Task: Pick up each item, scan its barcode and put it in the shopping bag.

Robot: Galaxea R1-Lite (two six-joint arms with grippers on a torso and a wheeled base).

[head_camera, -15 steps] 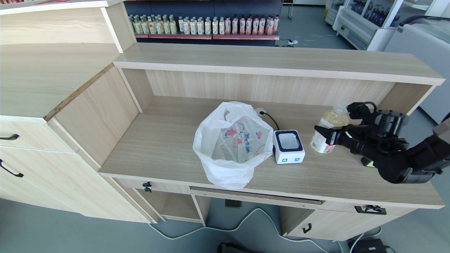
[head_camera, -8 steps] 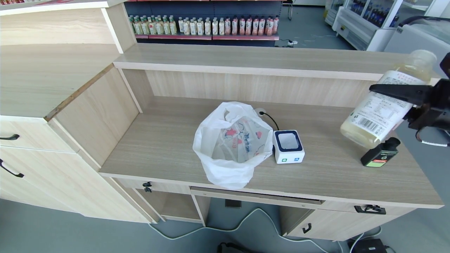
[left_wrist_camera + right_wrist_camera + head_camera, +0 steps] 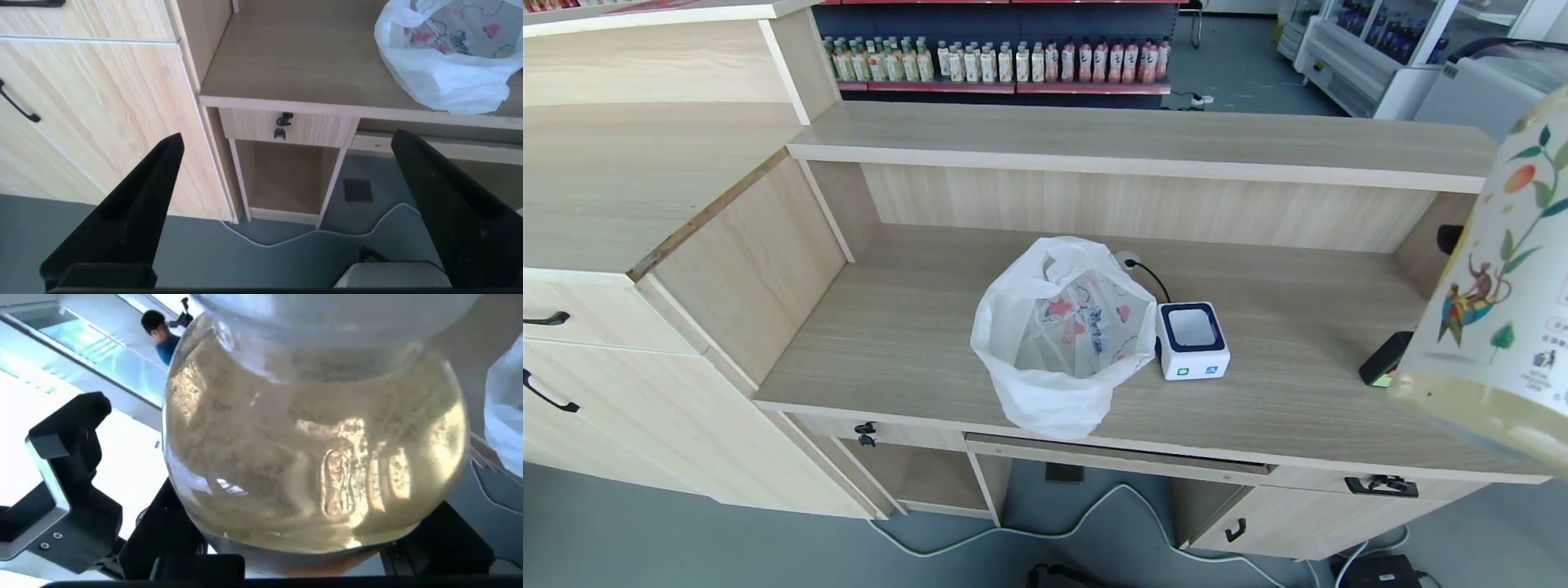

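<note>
While one drink bottle (image 3: pixel 1494 310) is clamped by the right gripper (image 3: pixel 310 559), one shopping bag (image 3: pixel 1021 396), one scanner (image 3: pixel 1192 340) and one dark bottle (image 3: pixel 1380 359) are seen; the left gripper (image 3: pixel 286 139) is spread apart.

A shop: checkout counter (image 3: pixel 1143 131), scanner (image 3: pixel 1192 340), drink shelves (image 3: pixel 996 61), fridges (image 3: pixel 1372 49).

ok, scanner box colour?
White scanner with a dark blue frame round its window; head view shows it best.

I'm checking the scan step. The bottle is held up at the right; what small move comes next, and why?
Probably lower the bottle leftward toward the scanner: it hangs high above the counter's right end, apart from the scanner window, which faces up beside the bag.
</note>
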